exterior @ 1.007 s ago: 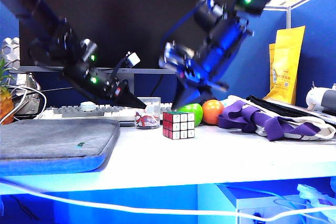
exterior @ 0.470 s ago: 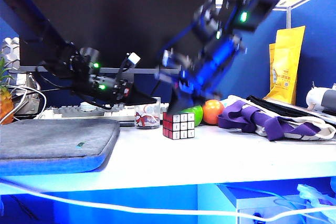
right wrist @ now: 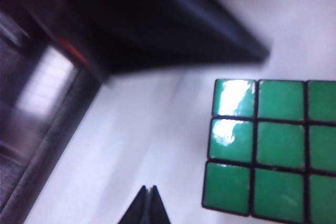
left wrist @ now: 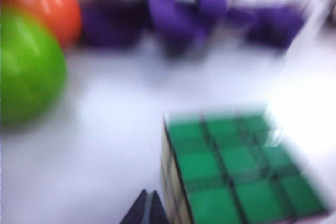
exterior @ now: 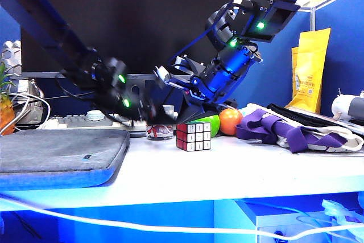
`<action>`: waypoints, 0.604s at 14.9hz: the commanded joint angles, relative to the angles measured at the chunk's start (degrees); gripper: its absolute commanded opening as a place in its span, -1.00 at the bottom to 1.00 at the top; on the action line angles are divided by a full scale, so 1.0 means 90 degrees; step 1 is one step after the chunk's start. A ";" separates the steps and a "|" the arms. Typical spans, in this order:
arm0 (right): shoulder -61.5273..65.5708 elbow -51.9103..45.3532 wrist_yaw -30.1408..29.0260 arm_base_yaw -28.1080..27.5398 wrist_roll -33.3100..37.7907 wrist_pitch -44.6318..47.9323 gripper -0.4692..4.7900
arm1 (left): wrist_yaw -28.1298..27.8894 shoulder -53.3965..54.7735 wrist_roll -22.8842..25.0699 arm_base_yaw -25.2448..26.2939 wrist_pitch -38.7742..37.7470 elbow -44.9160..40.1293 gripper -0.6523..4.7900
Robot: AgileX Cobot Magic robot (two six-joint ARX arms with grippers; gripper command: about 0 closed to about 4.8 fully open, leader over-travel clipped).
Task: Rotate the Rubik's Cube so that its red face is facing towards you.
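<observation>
Left gripper and right gripper: tips together, empty, each low beside the cube, not touching. Cube rests on the table, green face up, red face turned left; apple just behind.

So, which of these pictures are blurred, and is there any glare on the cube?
Left wrist view: everything smeared, the small black-gridded Rubik's Cube and round green apple are soft. Right wrist view: cube's green stickers sharp, white glare on two; the dark surroundings streak. Exterior view: cube crisp, left tool blurred, right tool clearer.
</observation>
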 commanded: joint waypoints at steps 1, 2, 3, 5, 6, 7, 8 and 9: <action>-0.0039 0.0078 -0.0012 0.0015 0.0029 0.0027 -0.83 | -0.0362 -0.0002 0.0765 -0.0117 -0.0639 0.0032 -0.78; -0.0029 0.0075 0.0017 0.0015 0.0024 0.0024 -0.83 | -0.0352 -0.0005 0.0731 -0.0129 -0.0605 0.0056 -0.78; -0.0017 0.0075 0.0017 0.0015 0.0012 0.0024 -0.83 | -0.0342 -0.0005 0.0670 -0.0134 -0.0612 0.0058 -0.78; 0.0010 0.0075 0.0226 0.0015 -0.0146 -0.0090 -0.83 | -0.0206 -0.0005 0.0622 -0.0143 -0.0903 0.0058 -0.78; 0.0036 0.0075 0.0401 0.0010 -0.0248 -0.0146 -0.83 | -0.0204 -0.0005 0.0627 -0.0151 -0.1005 0.0058 -0.78; 0.0051 0.0075 0.0442 -0.0022 -0.0287 -0.0180 -0.83 | -0.0163 -0.0005 0.0624 -0.0151 -0.1059 0.0058 -0.78; 0.0058 0.0075 0.0447 -0.0070 -0.0289 -0.0223 -0.83 | -0.0083 -0.0007 0.0619 -0.0151 -0.1069 0.0058 -0.78; 0.0090 0.0075 0.0583 -0.0182 -0.0311 -0.0294 -0.83 | -0.0036 -0.0019 0.0529 -0.0153 -0.1112 0.0058 -0.78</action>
